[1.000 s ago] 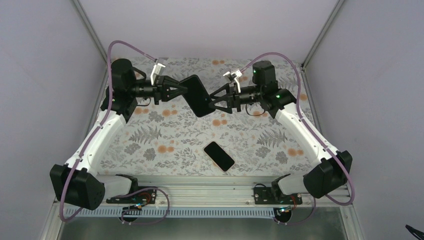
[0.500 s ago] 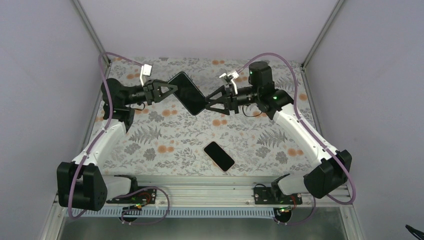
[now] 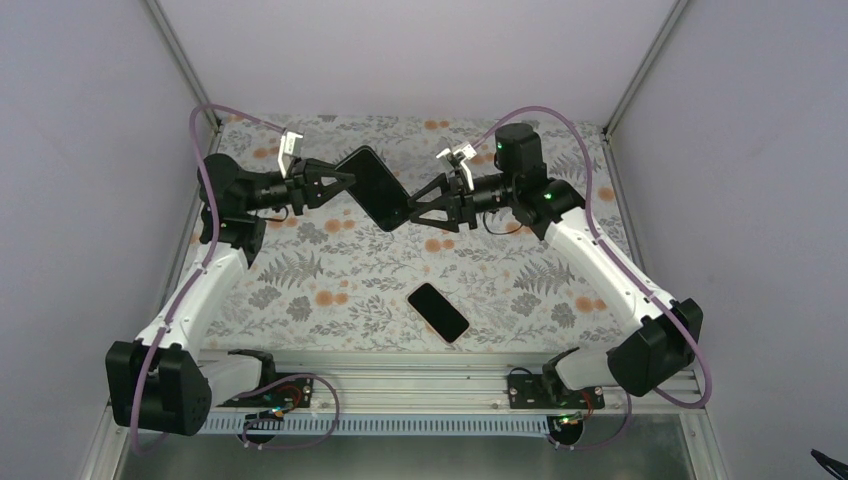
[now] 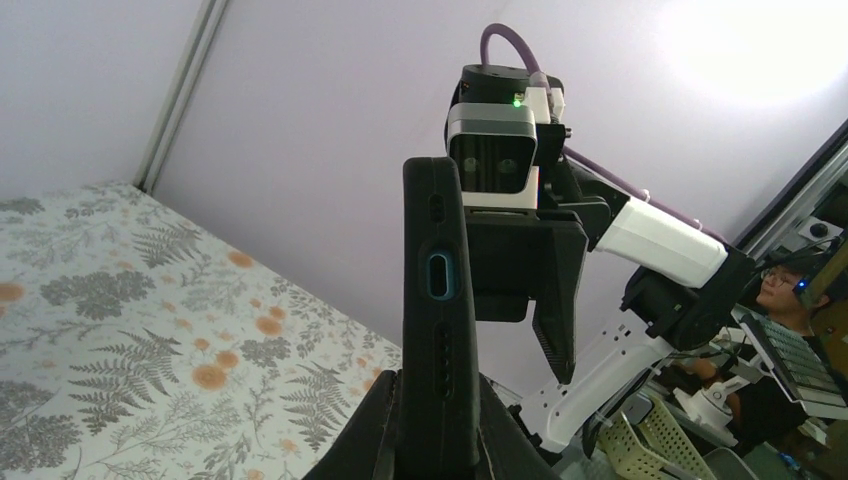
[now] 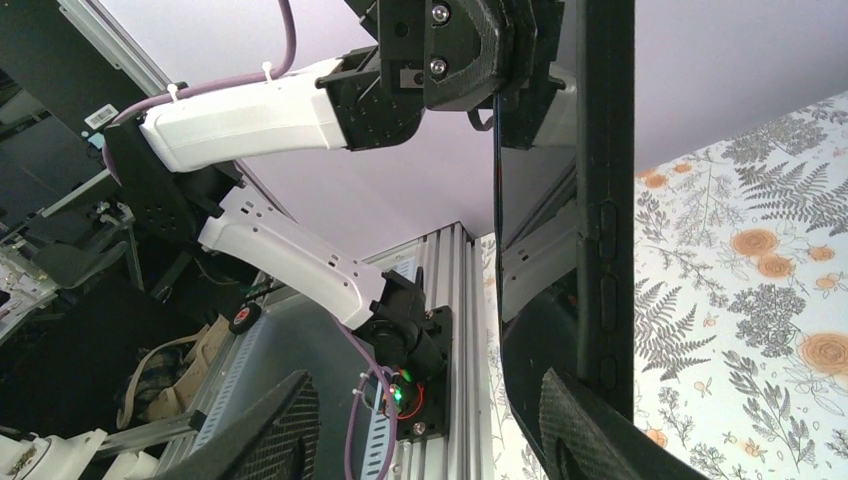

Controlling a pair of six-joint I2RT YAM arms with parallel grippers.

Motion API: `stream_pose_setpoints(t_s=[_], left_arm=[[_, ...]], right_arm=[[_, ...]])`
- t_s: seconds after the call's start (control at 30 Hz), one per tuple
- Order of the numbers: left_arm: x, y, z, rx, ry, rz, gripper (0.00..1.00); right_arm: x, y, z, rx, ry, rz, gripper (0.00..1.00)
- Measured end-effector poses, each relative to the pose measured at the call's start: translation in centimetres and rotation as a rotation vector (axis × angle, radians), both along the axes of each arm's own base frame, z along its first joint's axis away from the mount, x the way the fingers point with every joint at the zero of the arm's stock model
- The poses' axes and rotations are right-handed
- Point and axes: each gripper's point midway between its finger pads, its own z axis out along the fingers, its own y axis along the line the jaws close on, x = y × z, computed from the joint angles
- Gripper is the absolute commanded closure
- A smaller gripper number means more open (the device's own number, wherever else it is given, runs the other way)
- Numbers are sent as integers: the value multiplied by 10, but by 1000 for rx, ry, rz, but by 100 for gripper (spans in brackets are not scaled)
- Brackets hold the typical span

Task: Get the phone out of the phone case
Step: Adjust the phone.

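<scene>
The black phone case (image 3: pixel 372 187) hangs in the air over the back of the table. My left gripper (image 3: pixel 348 181) is shut on its left end. In the left wrist view the case (image 4: pixel 436 230) stands edge on between my fingers (image 4: pixel 437 405), with a teal-ringed port opening. My right gripper (image 3: pixel 412 207) is open at the case's right end. In the right wrist view its jaws (image 5: pixel 425 400) are wide apart and the case (image 5: pixel 606 200) runs beside the right finger (image 5: pixel 580 420). The case's glossy face reflects the arm. A black phone (image 3: pixel 438 312) lies flat on the table.
The floral table cover (image 3: pixel 330 270) lies below both arms. Grey walls and metal posts close in the back and sides. The aluminium rail (image 3: pixel 420 385) with both arm bases runs along the near edge.
My left gripper has drawn the case to the left and slightly back. My right gripper has followed it to the left. The phone on the table has not moved.
</scene>
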Motion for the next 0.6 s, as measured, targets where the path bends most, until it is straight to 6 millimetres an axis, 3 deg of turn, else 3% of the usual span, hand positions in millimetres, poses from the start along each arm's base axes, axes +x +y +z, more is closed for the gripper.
stream_pose_setpoints(t_s=[0.6], left_arm=[[1,-4,-2,57,-34,0,98]], right_arm=[[2,-3,-5,-22,1,-25,48]])
